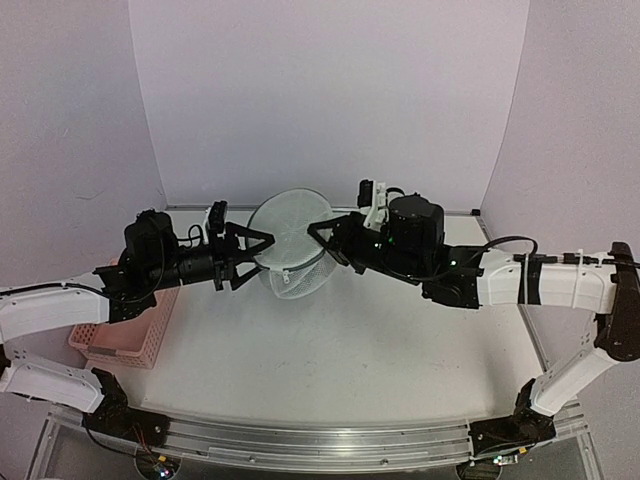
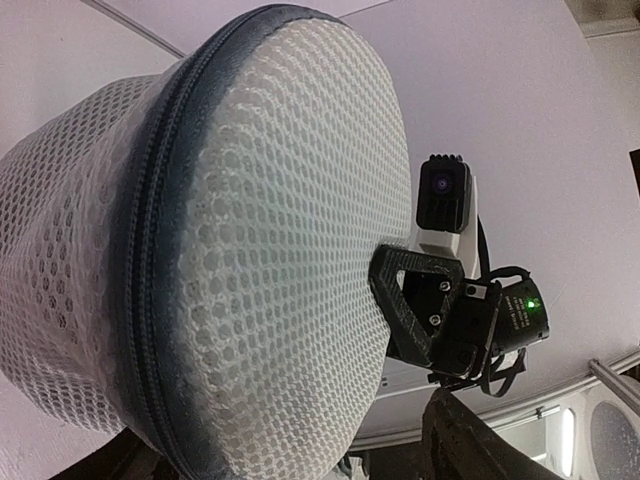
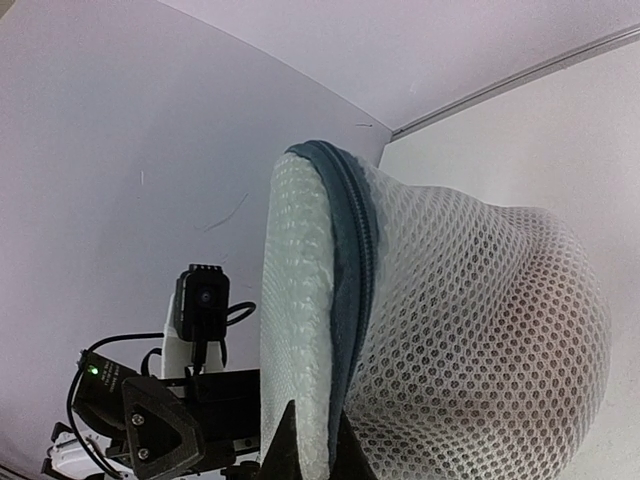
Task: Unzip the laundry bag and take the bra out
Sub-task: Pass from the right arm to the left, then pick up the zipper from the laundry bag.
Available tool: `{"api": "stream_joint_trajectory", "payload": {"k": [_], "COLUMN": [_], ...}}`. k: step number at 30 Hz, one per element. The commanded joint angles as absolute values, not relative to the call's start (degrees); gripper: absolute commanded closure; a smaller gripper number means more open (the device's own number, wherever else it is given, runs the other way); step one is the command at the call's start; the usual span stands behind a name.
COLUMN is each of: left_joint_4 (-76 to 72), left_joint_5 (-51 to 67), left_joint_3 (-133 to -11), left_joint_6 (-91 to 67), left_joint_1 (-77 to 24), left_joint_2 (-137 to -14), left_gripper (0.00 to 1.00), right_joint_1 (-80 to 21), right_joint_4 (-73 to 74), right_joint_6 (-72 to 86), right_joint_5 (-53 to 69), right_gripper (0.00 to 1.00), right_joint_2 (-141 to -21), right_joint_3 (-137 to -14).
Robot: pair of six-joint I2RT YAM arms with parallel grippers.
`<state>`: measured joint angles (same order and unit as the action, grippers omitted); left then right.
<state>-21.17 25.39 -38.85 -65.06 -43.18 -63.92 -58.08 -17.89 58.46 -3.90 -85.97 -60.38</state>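
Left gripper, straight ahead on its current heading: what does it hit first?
The laundry bag: its mesh lid and zip rim fill the left wrist view, directly ahead of the left gripper. The right gripper sits beyond the bag; the exact gap is unclear.

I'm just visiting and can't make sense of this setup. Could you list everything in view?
laundry bag: one, white mesh with a dark zip rim, between the two grippers, above the table's far middle.
basket: one, pink plastic lattice, on the table's left side, partly under the left arm.
table: one, white, beneath everything.
walls: three, pale, around the table.
rail: one, metal, along the near edge.
left arm: one, white and black, reaching in from the left.
right arm: one, white and black, reaching in from the right.
left gripper: one, black, at the bag's left rim.
right gripper: one, black, pinching the bag's right rim.
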Motion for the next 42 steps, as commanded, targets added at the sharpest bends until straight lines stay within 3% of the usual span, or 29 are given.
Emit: {"api": "stream_joint_trajectory", "payload": {"k": [1, 3, 8, 9, 13, 16, 18, 20, 26, 31, 42], "left_joint_4": [-27.6, -28.1, -29.4, -29.5, -29.8, -29.7, -29.7, -29.7, -29.7, -29.5, -26.8], "left_joint_5": [24.7, 25.2, 26.0, 26.0, 26.1, 24.5, 22.9, 21.1, 15.3, 12.2, 10.2], "left_joint_3": [-38.7, -38.7, -39.0, -39.1, -40.1, -40.2, -40.1, -39.9, -38.4, -38.3, -39.1], "left_joint_6": [-66.4, -66.4, -65.7, -65.5, -65.3, -66.8, -68.7, -70.8, -76.7, -79.9, -80.9], "left_joint_1": [-43.4, -43.4, -43.4, -43.4, -43.4, -43.3, -43.3, -43.3, -43.3, -43.3, -43.3], "left_joint_2": [-63.9, -64.5, -65.2, -65.2, -65.4, -65.7, -65.9, -66.3, -67.0, -68.2, -68.6], "left_gripper": [0.27, 0.36, 0.93, 0.99, 1.0, 1.0, 1.0, 1.0, 1.0, 1.0, 1.0], "right_joint_1": [-58.8, -59.0, -59.0, -58.9, -59.0, -58.9, -58.9, -58.9, -61.7, -65.7, -68.4], "right_joint_4": [-25.9, -27.0, -27.7, -27.7, -26.7, -23.4, -22.2, -22.1, -20.8, -13.1, 4.2], "right_joint_6": [60.4, 60.9, 61.9, 61.8, 58.6, 54.6, 52.4, 50.8, 46.8, 43.4, 42.5], "right_joint_5": [-2.2, -1.3, -0.5, -0.5, 1.4, 0.5, 0.0, 0.0, -1.2, -5.0, -14.6], "right_gripper": [1.0, 1.0, 1.0, 1.0, 0.98, 0.5, 0.26, 0.19, 0.19, 0.21, 0.38], "right_joint_2": [-85.3, -85.0, -83.4, -83.0, -81.4, -79.1, -77.1, -74.8, -72.2, -75.9, -89.0], "right_joint_3": [-62.1, -61.2, -58.4, -57.8, -56.2, -54.4, -51.7, -48.3, -45.0, -52.0, -71.0]}}
